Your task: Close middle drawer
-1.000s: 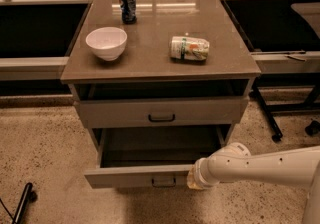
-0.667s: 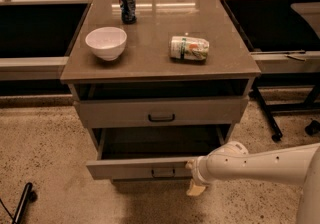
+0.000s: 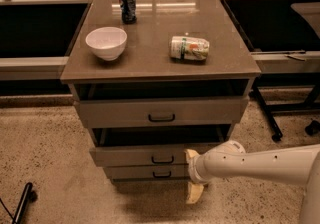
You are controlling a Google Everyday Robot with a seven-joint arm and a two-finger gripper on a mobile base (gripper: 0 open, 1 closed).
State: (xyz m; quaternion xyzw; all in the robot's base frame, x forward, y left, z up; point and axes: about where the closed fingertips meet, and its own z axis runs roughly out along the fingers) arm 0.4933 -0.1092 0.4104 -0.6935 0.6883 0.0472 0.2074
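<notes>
The middle drawer [image 3: 130,157] of the grey cabinet sticks out only slightly, with a dark gap above its front. Its small dark bar handle [image 3: 162,159] is at the centre. My gripper [image 3: 192,174] comes in from the right on a white arm [image 3: 260,164]. It sits against the right part of the drawer front, just right of the handle. Its pale fingers [image 3: 194,193] are spread one above the other and hold nothing. The upper finger touches the drawer front and the lower one hangs below the lowest drawer [image 3: 135,172].
The top drawer [image 3: 160,112] sits slightly out. On the cabinet top [image 3: 150,58] are a white bowl [image 3: 106,42], an upright dark can [image 3: 128,4] and a can lying on its side [image 3: 189,48]. Dark benches flank the cabinet. A wheeled stand leg [image 3: 265,113] is at the right.
The middle drawer has slid from far out to only partly out. My gripper and arm have barely moved.
</notes>
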